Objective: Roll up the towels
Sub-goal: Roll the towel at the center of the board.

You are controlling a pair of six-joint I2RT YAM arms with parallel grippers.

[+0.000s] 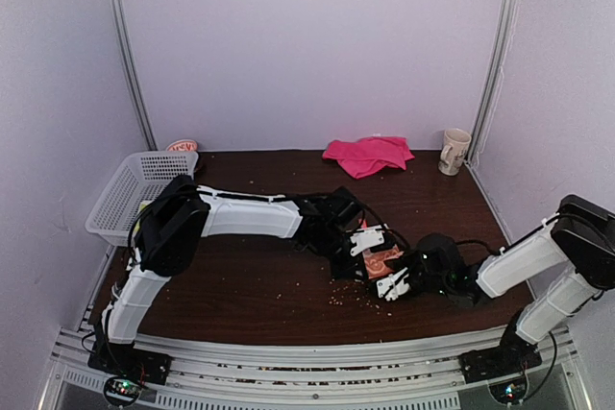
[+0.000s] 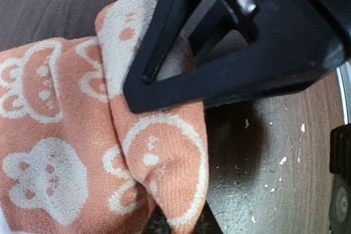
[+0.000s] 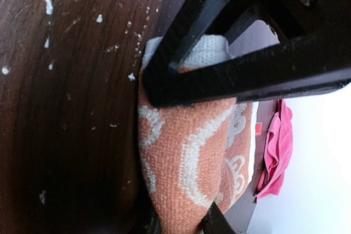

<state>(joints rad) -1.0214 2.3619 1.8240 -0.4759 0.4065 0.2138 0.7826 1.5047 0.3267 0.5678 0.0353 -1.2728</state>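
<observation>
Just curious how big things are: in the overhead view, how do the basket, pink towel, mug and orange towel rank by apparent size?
1. white basket
2. pink towel
3. cream mug
The orange towel shows only a small patch, the rest covered, so it can't fairly be ranked against the mug.

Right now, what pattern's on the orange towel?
Cream cartoon bunny faces; the orange towel shows best in the left wrist view.

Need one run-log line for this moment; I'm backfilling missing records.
left claw: shut on orange towel | right claw: shut on orange towel | pink towel: crumpled, far side, not held
</observation>
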